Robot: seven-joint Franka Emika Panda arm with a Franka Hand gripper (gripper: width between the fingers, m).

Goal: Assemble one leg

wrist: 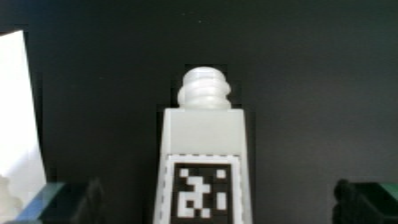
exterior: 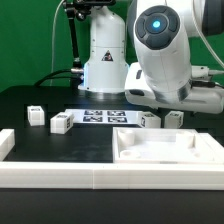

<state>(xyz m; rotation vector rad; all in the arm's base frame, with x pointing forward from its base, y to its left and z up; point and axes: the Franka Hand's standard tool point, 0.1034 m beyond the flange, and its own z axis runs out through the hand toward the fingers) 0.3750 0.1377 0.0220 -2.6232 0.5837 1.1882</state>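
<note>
In the wrist view a leg lies on the black table, a white block with a ribbed peg at its far end and a black-and-white tag on top. My gripper is open. Its dark fingertips stand on either side of the leg with a clear gap on each side, touching nothing. In the exterior view the arm's hand hangs low over two legs behind the large panel. The fingertips are hidden there. Two more legs stand at the exterior view's left.
The large flat white panel with a raised rim lies at the front right, and the marker board's edge shows in the wrist view. The marker board lies by the robot's base. A white wall borders the table's front and left.
</note>
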